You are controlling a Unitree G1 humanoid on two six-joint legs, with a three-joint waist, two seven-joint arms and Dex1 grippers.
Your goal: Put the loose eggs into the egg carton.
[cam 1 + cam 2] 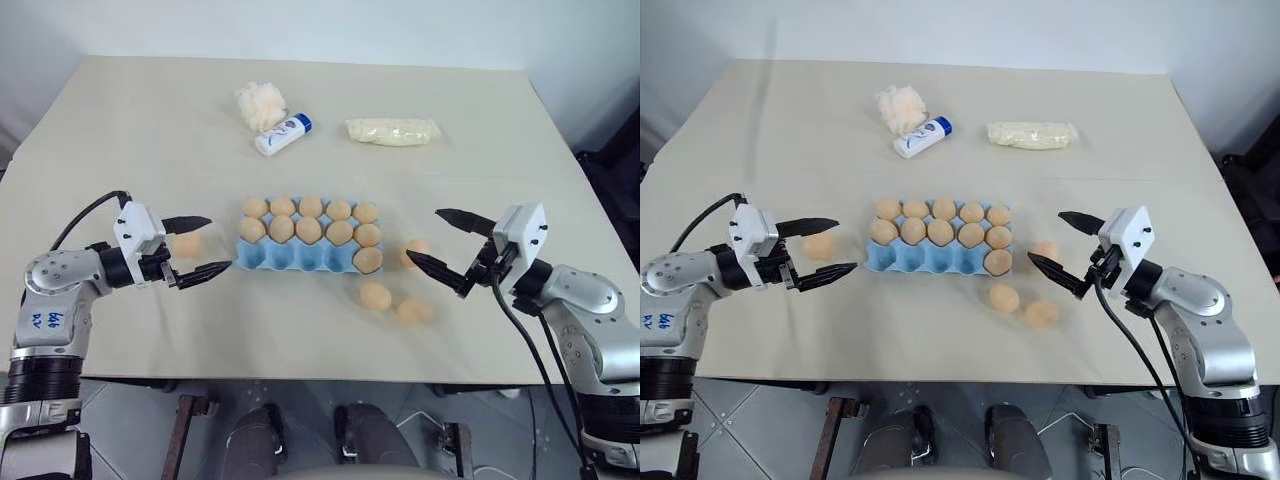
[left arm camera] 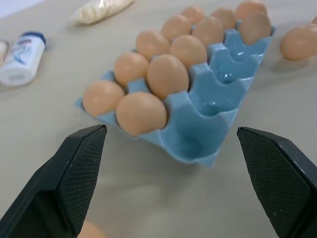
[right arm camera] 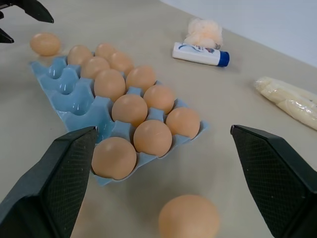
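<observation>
Both of my grippers hang with jaws spread wide and empty, the left gripper [image 1: 200, 247] just off the left end of the egg carton [image 1: 290, 258], the right gripper [image 1: 438, 240] off its right end, on the beige table [image 1: 130, 130]. Eleven eggs sit in the light blue carton: the two far rows are full, and the near row holds one egg in its rightmost cup, with four cups bare. One loose egg [image 1: 186, 245] lies between my left fingers as seen from the head, though whether they touch it I cannot tell; my left wrist view catches just a sliver of it [image 2: 91, 231] at the frame's edge. Three more lie to the right: one [image 1: 414, 251] partly hidden behind my lower right finger, and two [image 1: 376, 295] [image 1: 413, 311] nearer the table's front edge. My right wrist view shows one of these [image 3: 189, 216] cut off at the frame's edge. At the far side rest a pale fluffy tuft [image 1: 260, 103], a white-and-blue bottle [image 1: 283, 134] lying down, and a pale yellow bag [image 1: 392, 131]
</observation>
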